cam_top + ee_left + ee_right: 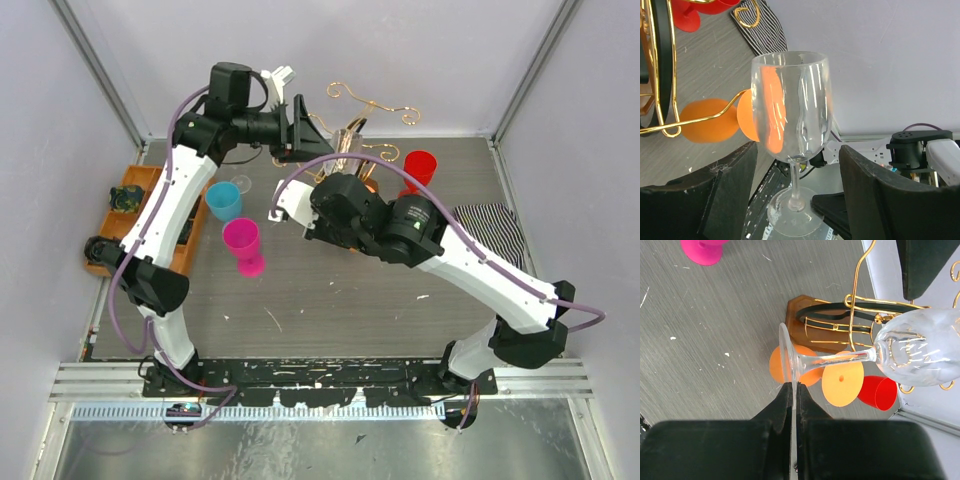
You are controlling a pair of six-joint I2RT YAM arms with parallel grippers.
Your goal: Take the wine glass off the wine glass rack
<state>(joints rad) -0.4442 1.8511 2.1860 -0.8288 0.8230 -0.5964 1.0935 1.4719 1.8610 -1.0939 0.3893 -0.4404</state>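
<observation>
The desk (330,300) is closed at the back by a pale wall (400,50) and at the sides by pale walls, with slanted metal posts in the back corners. The wine glass rack (796,335) is set near the back edge, with a red cup (420,165) just beside it and a striped cloth (490,225) toward the right edge. A wooden tray (148,176) is placed along the left edge, and blue (224,200) and pink (243,245) cups are stood near it. Bare grey surface is seen between the pink cup and the arm bases. The wine glass (790,100) is held up at the rack, between the two arms, its stem crossing in front of the gold wires. Whether it touches them cannot be told. The right jaws are closed tight on the thin rim of its foot. The left jaws are spread wide, one finger (725,190) on each side of the stem and foot, and a gap is seen on both sides. One orange cup is seen behind the glass.
</observation>
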